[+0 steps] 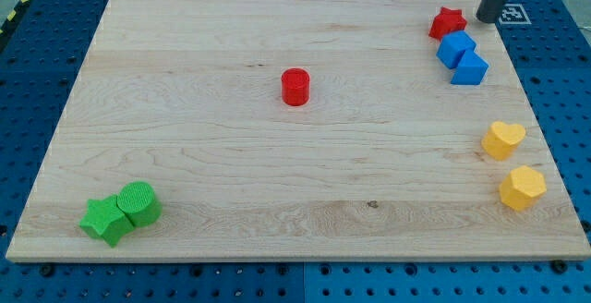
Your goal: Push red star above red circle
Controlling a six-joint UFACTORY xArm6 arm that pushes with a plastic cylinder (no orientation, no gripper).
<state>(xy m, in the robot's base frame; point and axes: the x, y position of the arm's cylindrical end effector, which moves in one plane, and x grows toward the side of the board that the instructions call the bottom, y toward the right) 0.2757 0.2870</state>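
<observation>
The red star (447, 21) lies near the board's top right corner, touching the upper blue block (455, 48). The red circle (295, 87) stands near the board's middle, far to the star's left and lower in the view. My tip (487, 18) is at the top right edge of the board, just to the right of the red star, with a small gap between them.
A second blue block (470, 68) sits just below the first. A yellow heart (503, 139) and a yellow hexagon (523, 187) lie at the right edge. A green star (105, 218) and a green circle (138, 201) sit together at the bottom left. The wooden board (185, 63) rests on a blue pegboard.
</observation>
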